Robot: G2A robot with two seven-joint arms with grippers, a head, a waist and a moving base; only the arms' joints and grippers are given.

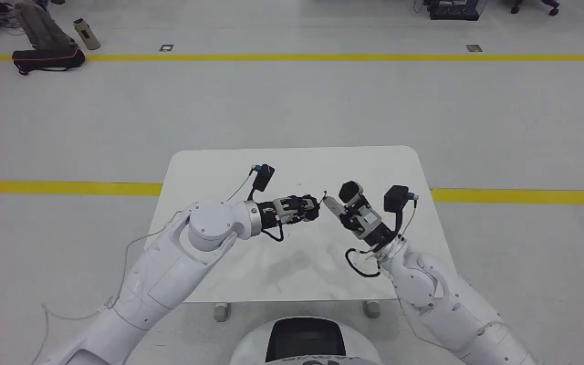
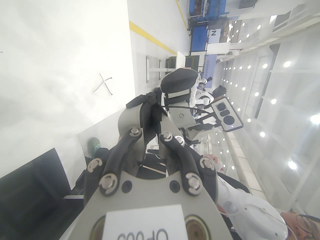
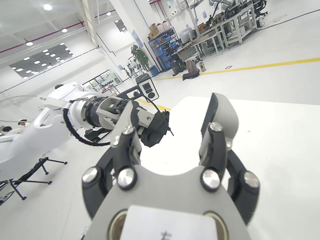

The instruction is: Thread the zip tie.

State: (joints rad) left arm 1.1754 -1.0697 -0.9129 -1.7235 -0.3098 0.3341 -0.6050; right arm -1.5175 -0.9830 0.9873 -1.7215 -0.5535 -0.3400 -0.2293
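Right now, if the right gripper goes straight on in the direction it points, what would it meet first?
Probably the zip tie, whose end sticks out of the shut left gripper, just ahead of the open right gripper. The left gripper itself lies right behind it; the exact depth is unclear.

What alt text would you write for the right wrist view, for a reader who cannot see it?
The open right gripper faces the left gripper, which is shut on a thin black zip tie. A white table lies below them.
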